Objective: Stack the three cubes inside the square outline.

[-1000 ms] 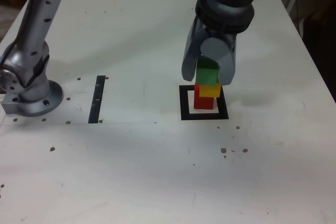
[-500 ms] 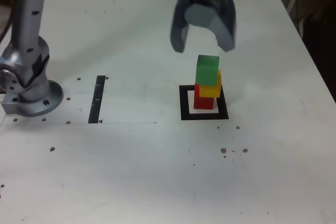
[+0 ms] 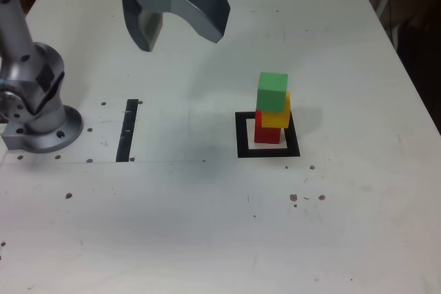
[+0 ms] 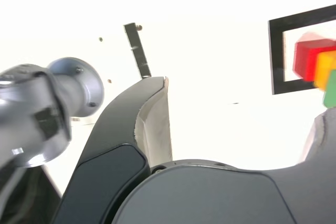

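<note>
Presently: red cube (image 3: pixel 265 131) sits inside the square outline (image 3: pixel 242 136), yellow cube (image 3: pixel 278 115) on top of it and shifted toward the exterior view's right, green cube (image 3: pixel 272 91) uppermost. Gripper (image 3: pixel 178 27): jaws spread, empty, raised well apart from the stack toward the exterior view's upper left. Black tape strip (image 3: pixel 127 131) and arm base (image 3: pixel 34 111): on the white table (image 3: pixel 207 225).

The gripper (image 3: pixel 180 31) hangs high above the table at the upper left of the exterior view, jaws spread apart and empty, pointing downward. The arm's base (image 3: pixel 34 111) sits at that view's left edge. In the wrist view, one dark finger (image 4: pixel 152 114) curves forward, holding nothing.
</note>
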Motion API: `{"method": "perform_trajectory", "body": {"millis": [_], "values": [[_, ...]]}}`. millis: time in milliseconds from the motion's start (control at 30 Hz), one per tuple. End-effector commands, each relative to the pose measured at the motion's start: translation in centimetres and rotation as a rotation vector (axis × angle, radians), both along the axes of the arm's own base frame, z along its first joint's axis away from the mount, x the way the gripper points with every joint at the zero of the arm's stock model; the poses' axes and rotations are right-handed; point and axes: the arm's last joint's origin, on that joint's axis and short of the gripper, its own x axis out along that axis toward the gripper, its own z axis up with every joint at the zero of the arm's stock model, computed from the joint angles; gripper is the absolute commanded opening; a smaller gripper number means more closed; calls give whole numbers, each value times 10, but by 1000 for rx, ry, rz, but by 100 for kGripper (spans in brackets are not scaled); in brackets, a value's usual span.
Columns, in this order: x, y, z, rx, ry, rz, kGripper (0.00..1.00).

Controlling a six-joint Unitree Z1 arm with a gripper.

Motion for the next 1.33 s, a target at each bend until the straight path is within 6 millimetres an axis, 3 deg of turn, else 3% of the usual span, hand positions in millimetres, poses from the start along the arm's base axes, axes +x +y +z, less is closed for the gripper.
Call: {"method": "perform_trajectory", "body": {"millis": [0, 133, 500, 1033, 1300], "values": [[-62, 11, -46, 6, 130, 25, 100], [-74, 13, -78, -21, 157, 59, 100], [-100, 17, -121, -2, 193, 87, 100], [-101, 15, -128, -25, 224, 135, 99], [-64, 6, -119, -82, 247, 233, 99]]}}
